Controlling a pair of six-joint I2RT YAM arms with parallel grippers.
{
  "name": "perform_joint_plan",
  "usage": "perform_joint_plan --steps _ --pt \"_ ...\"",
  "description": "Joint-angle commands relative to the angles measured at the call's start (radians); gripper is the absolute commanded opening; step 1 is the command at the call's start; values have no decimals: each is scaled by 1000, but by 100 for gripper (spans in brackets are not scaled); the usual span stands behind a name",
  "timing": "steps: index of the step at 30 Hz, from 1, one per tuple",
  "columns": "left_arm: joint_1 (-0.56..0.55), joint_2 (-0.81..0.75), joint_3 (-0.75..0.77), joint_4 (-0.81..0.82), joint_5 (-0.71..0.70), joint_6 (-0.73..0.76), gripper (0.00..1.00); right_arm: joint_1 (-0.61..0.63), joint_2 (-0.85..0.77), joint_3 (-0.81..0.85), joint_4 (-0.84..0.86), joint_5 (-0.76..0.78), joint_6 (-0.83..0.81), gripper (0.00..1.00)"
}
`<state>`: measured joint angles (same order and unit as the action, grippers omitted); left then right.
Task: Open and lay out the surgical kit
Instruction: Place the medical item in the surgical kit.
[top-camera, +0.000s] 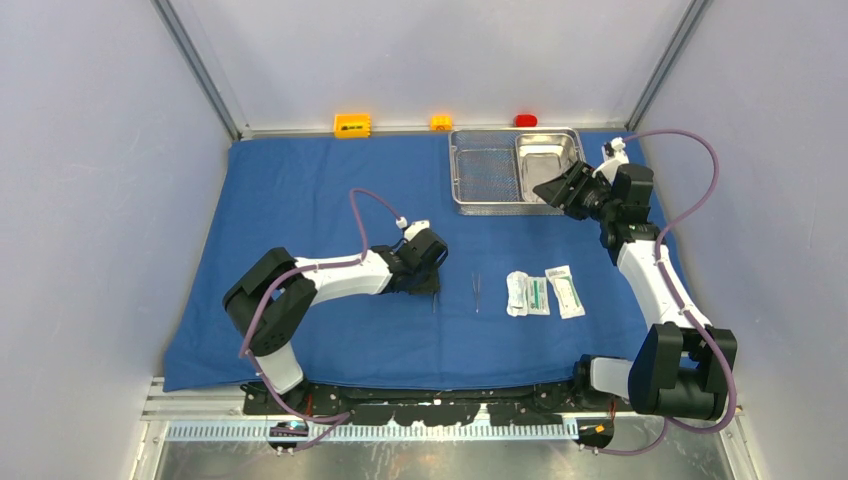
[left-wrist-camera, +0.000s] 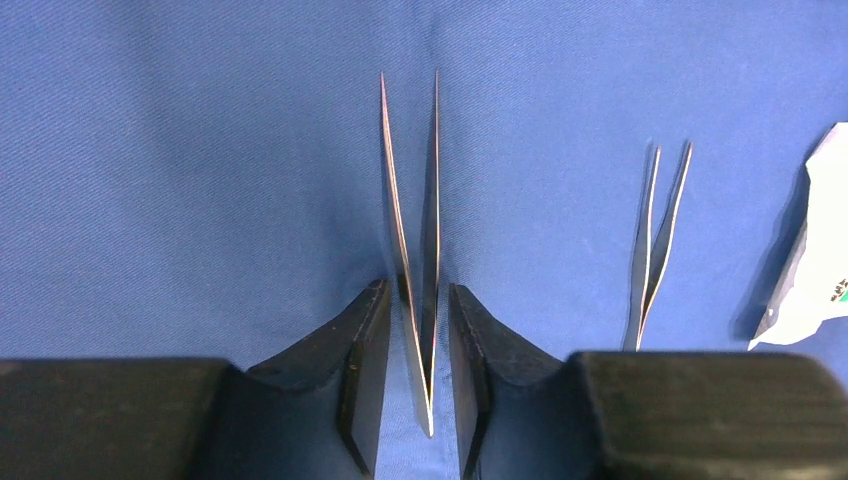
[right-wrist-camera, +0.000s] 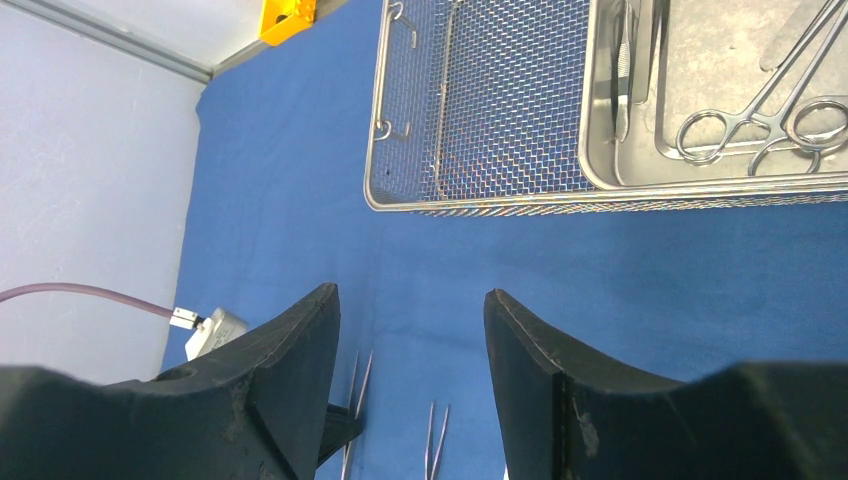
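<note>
The blue cloth (top-camera: 300, 200) lies spread flat. The steel mesh tray (top-camera: 485, 165) stands at the back right with the smaller steel pan (top-camera: 545, 160) in it; scissors (right-wrist-camera: 760, 115) lie in the pan. My left gripper (top-camera: 437, 285) is low on the cloth, its jaws slightly apart on either side of a thin steel forceps (left-wrist-camera: 410, 200), with small gaps at both sides. A second forceps (top-camera: 476, 292) lies to its right. Three white-green packets (top-camera: 540, 293) lie further right. My right gripper (top-camera: 560, 190) is open and empty, above the front right part of the tray.
Orange (top-camera: 352, 125), yellow (top-camera: 441, 122) and red (top-camera: 525, 120) blocks sit along the back wall beyond the cloth. Grey walls close in both sides. A packet's edge (left-wrist-camera: 820, 260) shows at the right of the left wrist view.
</note>
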<state>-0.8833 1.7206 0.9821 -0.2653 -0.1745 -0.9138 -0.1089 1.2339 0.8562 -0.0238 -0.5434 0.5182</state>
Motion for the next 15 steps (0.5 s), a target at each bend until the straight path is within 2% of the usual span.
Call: perform_joint_plan --steps 1,15 --pt "-2 -30 -8 -5 -9 1 32 -6 -39 3 52 0 -5 60" --pt "0 -69 27 -29 -23 59 36 -7 -29 42 2 29 -45 60"
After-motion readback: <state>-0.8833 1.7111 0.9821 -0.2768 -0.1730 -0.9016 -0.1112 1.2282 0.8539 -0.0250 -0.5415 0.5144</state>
